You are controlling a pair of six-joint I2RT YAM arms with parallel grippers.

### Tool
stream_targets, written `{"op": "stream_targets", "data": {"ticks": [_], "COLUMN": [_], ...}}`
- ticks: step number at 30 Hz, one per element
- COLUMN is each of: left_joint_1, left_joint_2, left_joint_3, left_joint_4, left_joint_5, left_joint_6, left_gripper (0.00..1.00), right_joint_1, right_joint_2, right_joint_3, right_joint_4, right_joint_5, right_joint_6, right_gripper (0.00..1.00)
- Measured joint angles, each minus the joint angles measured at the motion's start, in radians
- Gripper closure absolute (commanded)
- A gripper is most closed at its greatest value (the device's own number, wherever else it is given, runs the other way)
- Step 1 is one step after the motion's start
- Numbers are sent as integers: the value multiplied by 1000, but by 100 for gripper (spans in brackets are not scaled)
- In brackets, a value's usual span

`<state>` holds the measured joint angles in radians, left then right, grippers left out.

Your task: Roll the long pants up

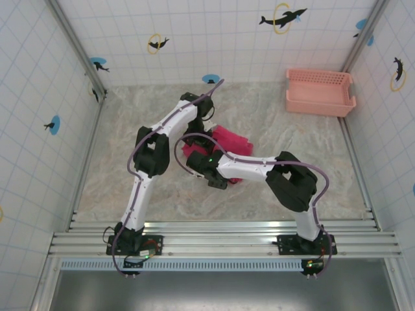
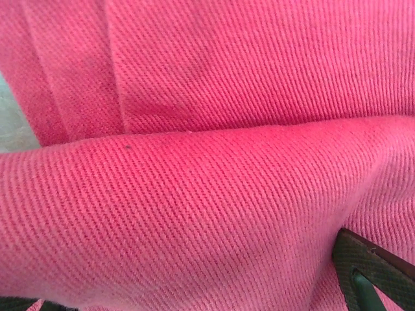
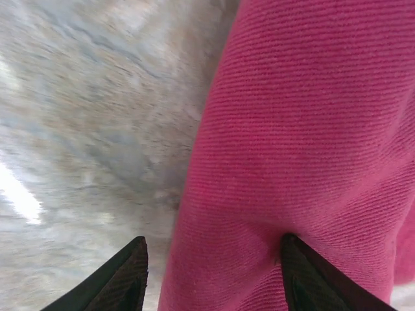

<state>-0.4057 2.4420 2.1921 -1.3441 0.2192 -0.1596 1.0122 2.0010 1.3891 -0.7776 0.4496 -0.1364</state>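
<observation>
Long pants in compact bundle, long axis roughly left-right across table

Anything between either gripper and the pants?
Nothing visible. The left gripper sits open right on the long pants, cloth between its jaws. The right gripper straddles the cloth's edge, jaws apart, bare table under one side.

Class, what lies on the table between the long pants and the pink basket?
Nothing: the top view shows bare table between the long pants and the basket.
</observation>
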Motion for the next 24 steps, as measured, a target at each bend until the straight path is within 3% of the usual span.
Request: {"op": "stream_targets", "data": {"ticks": [5,10,15,24], "left_joint_1": [5,10,19,95], "left_joint_2": [-2,-6,-15,-122], "left_joint_3": [-6,-11,-11,-12], "left_joint_4": [7,14,11,-32], "left_joint_5": [6,11,7,-81], "left_joint_6": [-4,-6,-5,-5], "left_gripper": [3,3,3,3], "right_joint_1": [-21,-77,-182,-312], "right_joint_2": [25,6,-27,-28], "right_joint_3": [25,39,65,148], "right_joint_4": [-5,-16,-45,-188], "right_joint_5": [35,-85,-383,-1096], "right_joint_6": [-46,-105,-144,-97], "right_gripper": [98,100,100,100]}}
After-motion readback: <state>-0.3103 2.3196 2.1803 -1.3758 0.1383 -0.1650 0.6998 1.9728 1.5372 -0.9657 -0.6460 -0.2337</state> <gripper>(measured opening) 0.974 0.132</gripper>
